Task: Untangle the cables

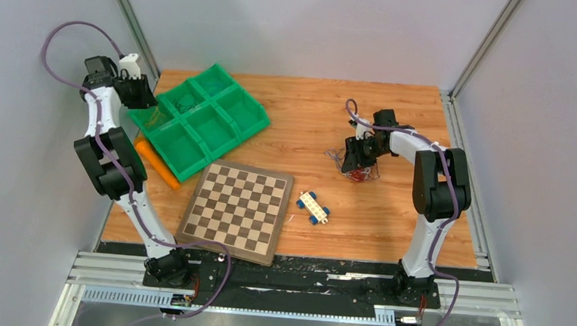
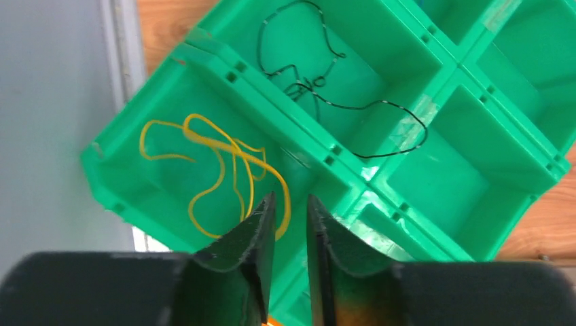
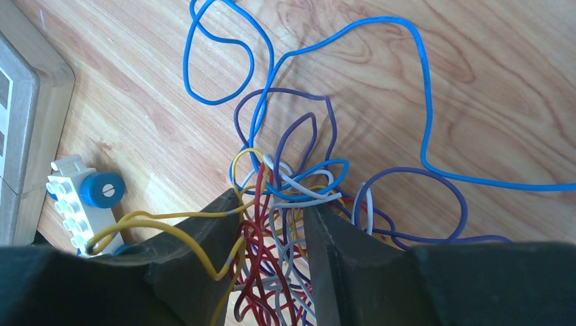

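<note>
Cables: main tangle [image 3: 285,204] of red, white, yellow and purple strands lies on the tabletop [image 1: 304,111], toward 3 o'clock from its middle in the overhead view. A blue cable [image 3: 421,102] loops out of the knot toward 12 and 2 o'clock in the right wrist view. A purple cable [image 3: 414,176] curls out at 3 o'clock.

Right pincer [image 3: 270,202]: partly closed on the tangle, the gap between the fingers packed with red and white strands. One yellow strand drapes over the outer face of one finger.

Three cables lie apart from the knot in the green tray [image 1: 255,104] at 10 o'clock. A yellow cable [image 2: 217,163] sits in one corner compartment, a dark cable [image 2: 326,88] in the next one and a blue cable in the one after.

Left pincer [image 2: 291,198]: above the tray by the yellow cable's compartment, fingers a narrow slit apart, nothing between them.

Also on the tabletop:
- Chessboard [image 1: 239,209] at 7 o'clock.
- Toy car [image 1: 313,207] just beside it, at the board's 3 o'clock.
- Orange stick [image 1: 157,162] against the tray's near side.
</note>
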`<action>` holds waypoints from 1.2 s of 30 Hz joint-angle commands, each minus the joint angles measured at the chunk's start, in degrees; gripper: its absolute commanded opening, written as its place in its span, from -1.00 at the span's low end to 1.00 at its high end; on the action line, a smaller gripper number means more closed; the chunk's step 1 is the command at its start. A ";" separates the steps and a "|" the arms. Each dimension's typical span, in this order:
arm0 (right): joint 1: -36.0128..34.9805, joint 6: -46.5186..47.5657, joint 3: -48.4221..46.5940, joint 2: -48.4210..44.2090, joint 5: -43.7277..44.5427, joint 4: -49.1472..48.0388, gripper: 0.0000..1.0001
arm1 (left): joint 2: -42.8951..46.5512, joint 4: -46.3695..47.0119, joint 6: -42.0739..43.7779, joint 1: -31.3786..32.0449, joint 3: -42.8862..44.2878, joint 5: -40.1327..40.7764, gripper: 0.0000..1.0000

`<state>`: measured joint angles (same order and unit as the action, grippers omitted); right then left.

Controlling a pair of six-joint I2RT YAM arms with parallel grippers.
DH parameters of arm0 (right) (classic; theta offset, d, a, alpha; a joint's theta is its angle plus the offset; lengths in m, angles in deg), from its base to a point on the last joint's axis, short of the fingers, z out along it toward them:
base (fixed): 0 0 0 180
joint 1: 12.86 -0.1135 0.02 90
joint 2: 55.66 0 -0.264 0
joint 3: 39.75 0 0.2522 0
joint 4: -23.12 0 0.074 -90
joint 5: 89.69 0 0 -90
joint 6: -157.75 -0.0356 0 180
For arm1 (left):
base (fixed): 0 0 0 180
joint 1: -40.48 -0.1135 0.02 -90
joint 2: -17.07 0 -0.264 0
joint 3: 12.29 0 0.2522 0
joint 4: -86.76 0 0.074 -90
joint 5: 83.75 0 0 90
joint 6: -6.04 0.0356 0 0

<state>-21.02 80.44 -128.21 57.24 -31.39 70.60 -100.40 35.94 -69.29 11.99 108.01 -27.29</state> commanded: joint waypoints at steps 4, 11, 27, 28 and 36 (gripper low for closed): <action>0.20 4.08 0.53 -1.54 0.22 2.03 -0.30 | 4.02 -4.79 0.31 1.09 1.50 4.09 0.25; 0.23 9.31 0.91 -4.36 -7.02 4.40 -0.87 | 14.05 -7.33 2.04 2.24 3.49 -3.05 0.98; 0.32 17.87 3.27 -23.18 -25.93 7.70 -1.00 | 25.72 22.26 -2.29 49.74 -27.55 -23.67 0.78; 0.26 17.18 3.12 -23.82 -26.89 7.76 -1.00 | 25.19 25.16 -3.16 52.57 -28.83 -23.80 0.76; 0.08 12.27 2.23 -28.81 -30.86 7.82 -1.00 | 21.57 38.85 -6.65 61.31 -35.21 -20.39 0.61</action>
<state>-20.94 94.30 -125.52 32.59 -56.97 78.71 -78.89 61.98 -72.83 71.70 73.94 -48.25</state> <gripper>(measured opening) 0.029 0.818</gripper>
